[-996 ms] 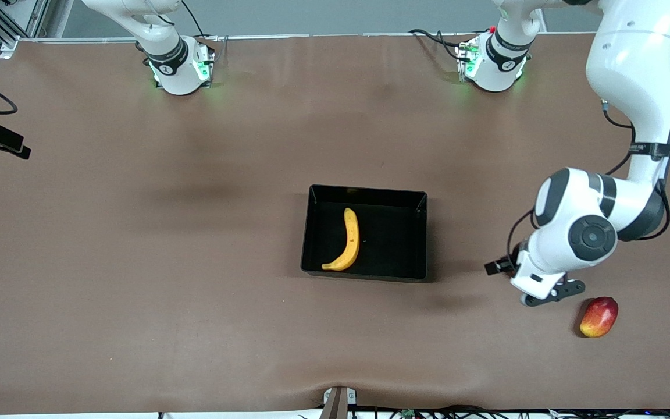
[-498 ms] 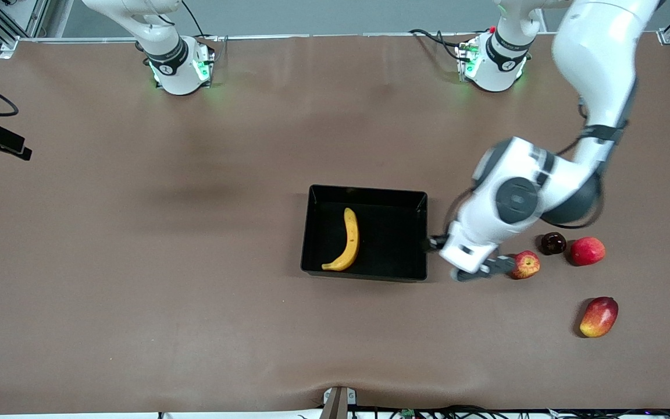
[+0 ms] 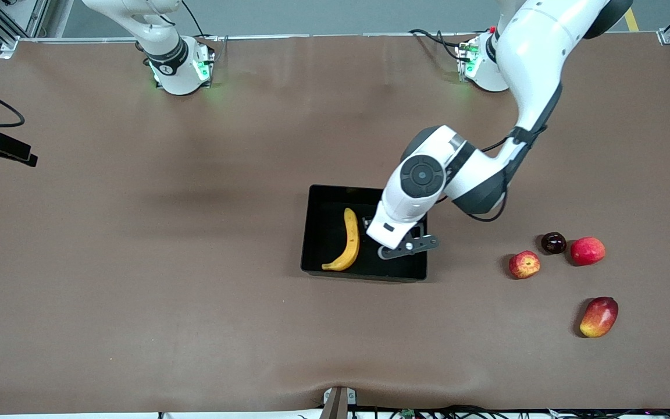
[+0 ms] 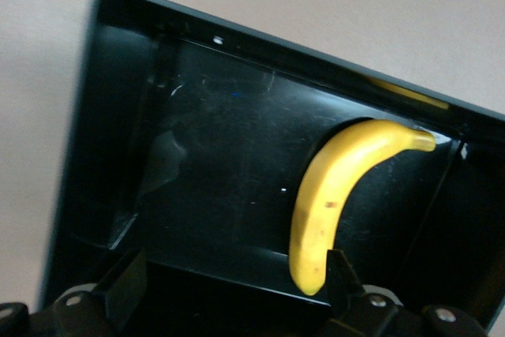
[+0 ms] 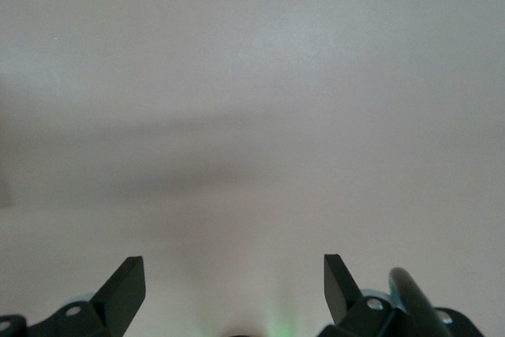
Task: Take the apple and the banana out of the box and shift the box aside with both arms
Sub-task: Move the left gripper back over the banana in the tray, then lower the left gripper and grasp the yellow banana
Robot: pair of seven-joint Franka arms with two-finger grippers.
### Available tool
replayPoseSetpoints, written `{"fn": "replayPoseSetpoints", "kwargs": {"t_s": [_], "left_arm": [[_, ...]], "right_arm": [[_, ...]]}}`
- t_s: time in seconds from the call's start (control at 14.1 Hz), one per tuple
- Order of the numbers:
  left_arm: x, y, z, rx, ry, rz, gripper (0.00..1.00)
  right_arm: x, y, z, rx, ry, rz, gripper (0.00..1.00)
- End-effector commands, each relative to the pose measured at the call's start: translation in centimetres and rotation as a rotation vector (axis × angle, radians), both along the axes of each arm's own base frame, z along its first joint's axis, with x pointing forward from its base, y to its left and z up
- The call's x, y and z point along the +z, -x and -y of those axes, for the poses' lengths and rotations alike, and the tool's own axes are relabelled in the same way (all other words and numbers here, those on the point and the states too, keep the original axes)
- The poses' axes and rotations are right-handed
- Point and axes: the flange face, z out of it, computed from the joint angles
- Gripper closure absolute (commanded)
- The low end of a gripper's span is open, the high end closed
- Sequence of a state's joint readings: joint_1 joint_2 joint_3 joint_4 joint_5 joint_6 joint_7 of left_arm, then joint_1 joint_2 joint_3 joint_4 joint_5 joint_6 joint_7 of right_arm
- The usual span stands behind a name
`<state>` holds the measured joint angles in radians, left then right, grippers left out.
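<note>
**A:** Where is the left tool [image 3: 396, 247] right now?

**B:** It hangs over the black bin [image 3: 314, 233], above the part of the bin toward the left arm's end of the desk [image 3: 137, 262]. Its fingers [image 4: 126, 286] stand wide apart with nothing between them.

**A:** And the banana [image 3: 348, 240]?

**B:** It lies inside the bin, on the floor of the part toward the right arm's end, just beside the left tool. In the left wrist view the banana [image 4: 335, 187] shows curved against the bin's glossy floor, one tip close to a bin wall [image 4: 87, 155].

**A:** What about the apple [image 3: 524, 264]?

**B:** The red-and-yellow streaked apple sits on the desk, outside the bin, toward the left arm's end. A dark purple round fruit [image 3: 553, 242] and a plain red fruit [image 3: 587, 251] lie near it, a bit farther from the front camera, the two just beside each other. A red-yellow mango [image 3: 598, 316] lies nearer to the front camera than all three, well apart from the bin.

**A:** And the right arm?

**B:** It waits. The right tool [image 5: 233, 293] shows at the left edge of the front view, partly cut off; its own wrist view shows its fingers [image 5: 126, 290] spread apart, empty, over bare desk.
</note>
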<state>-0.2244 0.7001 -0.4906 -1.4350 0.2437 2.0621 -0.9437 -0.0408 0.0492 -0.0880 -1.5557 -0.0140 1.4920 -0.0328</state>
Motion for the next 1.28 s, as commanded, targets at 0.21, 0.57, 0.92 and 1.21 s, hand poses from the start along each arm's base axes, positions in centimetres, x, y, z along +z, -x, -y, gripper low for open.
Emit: {"fn": "replayPoseSetpoints", "kwargs": {"t_s": [0.21, 0.57, 0.92, 1.21], "left_arm": [[-5.2, 0.9, 4.6, -0.071, 0.019, 0.082, 0.00], [-8.2, 1.7, 8.2, -0.151, -0.005, 0.152, 0.00], [-10.7, 2.3, 8.8, -0.164, 0.011, 0.151, 0.15], [-11.1, 2.7, 9.1, -0.163, 0.009, 0.143, 0.64]], "right_arm": [[0.4, -0.3, 0.2, 0.005, -0.019, 0.008, 0.00], [0.1, -0.4, 0.2, 0.006, -0.020, 0.002, 0.00], [-2.0, -1.3, 0.7, 0.000, -0.020, -0.033, 0.00], [-2.4, -1.5, 0.4, 0.007, -0.012, -0.042, 0.00]]}}
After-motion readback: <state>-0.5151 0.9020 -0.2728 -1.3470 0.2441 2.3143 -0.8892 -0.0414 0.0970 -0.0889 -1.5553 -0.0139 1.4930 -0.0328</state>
